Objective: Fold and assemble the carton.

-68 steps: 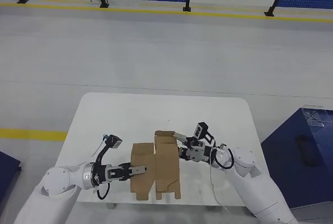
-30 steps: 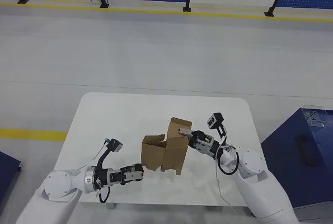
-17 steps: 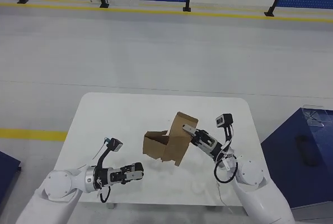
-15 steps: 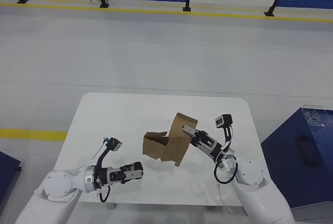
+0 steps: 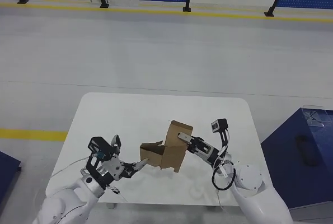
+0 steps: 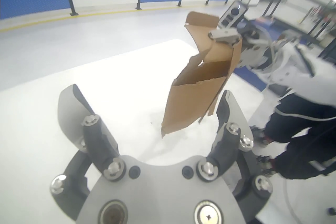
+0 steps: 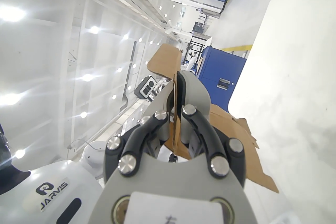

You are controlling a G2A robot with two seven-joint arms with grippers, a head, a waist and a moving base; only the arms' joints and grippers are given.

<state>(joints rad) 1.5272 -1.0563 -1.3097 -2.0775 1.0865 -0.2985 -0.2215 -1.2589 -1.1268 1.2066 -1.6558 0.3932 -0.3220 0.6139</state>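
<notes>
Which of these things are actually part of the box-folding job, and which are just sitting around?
Part of the job: the cardboard carton, half opened; the right gripper, clamped on its upper edge; the left gripper, open beside it; the white table.

Just around: the blue cabinet beside the table; the yellow floor line.

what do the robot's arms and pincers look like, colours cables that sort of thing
The left arm and right arm are glossy white shells with black joints. The left pincer and right pincer each have two curved silver fingers on black links, screwed to a grey plate. A black camera box tops each wrist; black cable loops at the right wrist.
</notes>
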